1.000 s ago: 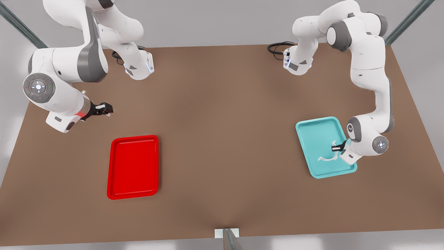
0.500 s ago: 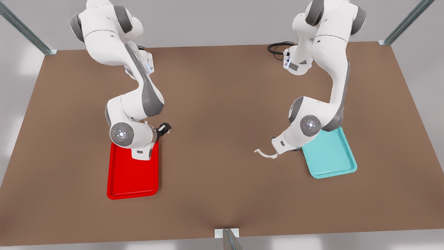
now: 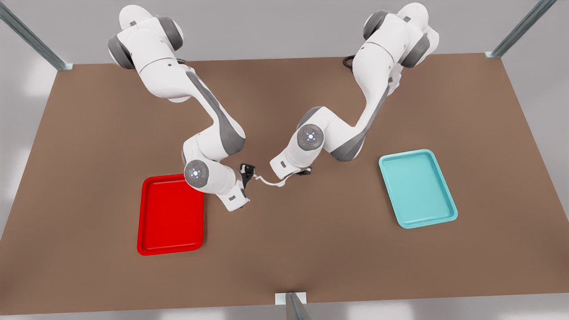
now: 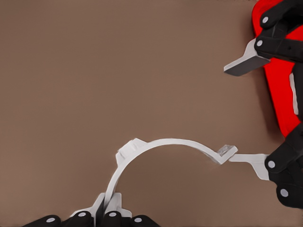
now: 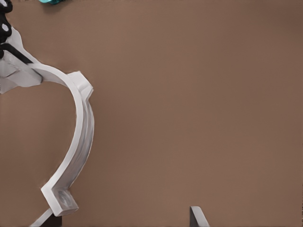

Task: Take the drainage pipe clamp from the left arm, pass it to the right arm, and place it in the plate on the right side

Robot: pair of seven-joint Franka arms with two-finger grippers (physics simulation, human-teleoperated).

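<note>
Midway over the desk, clamp pinched in left hand, right hand agape at its far tab.

Pinching one end of the drainage pipe clamp tight in the left gripper. Holding it clear above the brown table, curving away toward the right gripper. Meeting that gripper with jaws spread wide: laying one pale fingertip just beside the clamp's far tab, perhaps touching it, and keeping the other fingertip well apart from the strip. Partly hiding the red plate behind those black fingers.
</note>
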